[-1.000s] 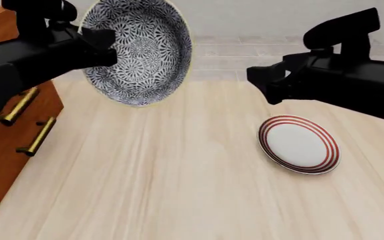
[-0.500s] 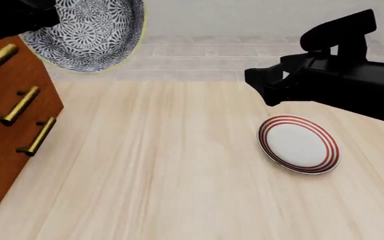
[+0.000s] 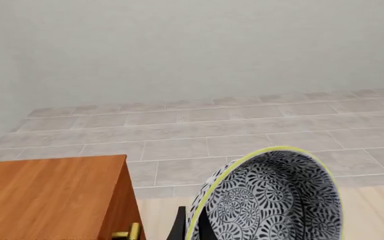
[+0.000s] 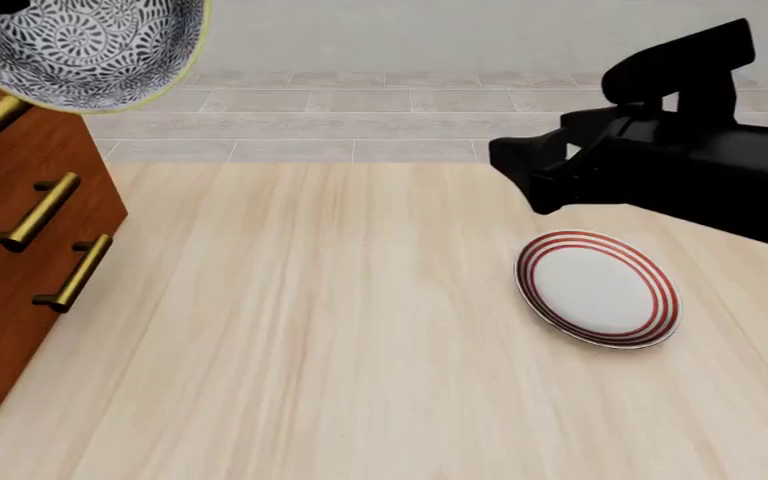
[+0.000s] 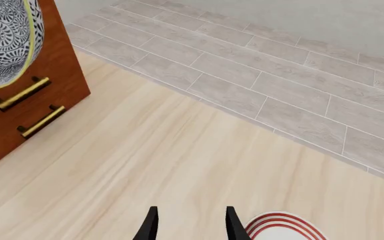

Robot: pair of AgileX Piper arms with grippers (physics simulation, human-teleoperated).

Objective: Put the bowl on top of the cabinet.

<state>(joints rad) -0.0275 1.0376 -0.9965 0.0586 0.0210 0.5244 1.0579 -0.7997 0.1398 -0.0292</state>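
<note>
Now | left tool (image 3: 190,231) clamped on tilted bowl (image 4: 84,50) over cabinet (image 4: 11,250) | right tool (image 5: 188,222) apart, hovering

My right arm (image 4: 678,170) renders as a blocky matte-black body with no markings, cables or screws that I can make out, a raised angular housing on top, and its claw (image 5: 188,225) ends in two slim, flat black fingers (image 5: 150,227).

Your blue-and-white floral bowl (image 4: 84,50) hangs tilted over the reddish-brown cabinet (image 4: 17,240), probably not touching it; your right gripper (image 4: 534,172) hovers above the red-ringed white plate (image 4: 598,290)
</note>
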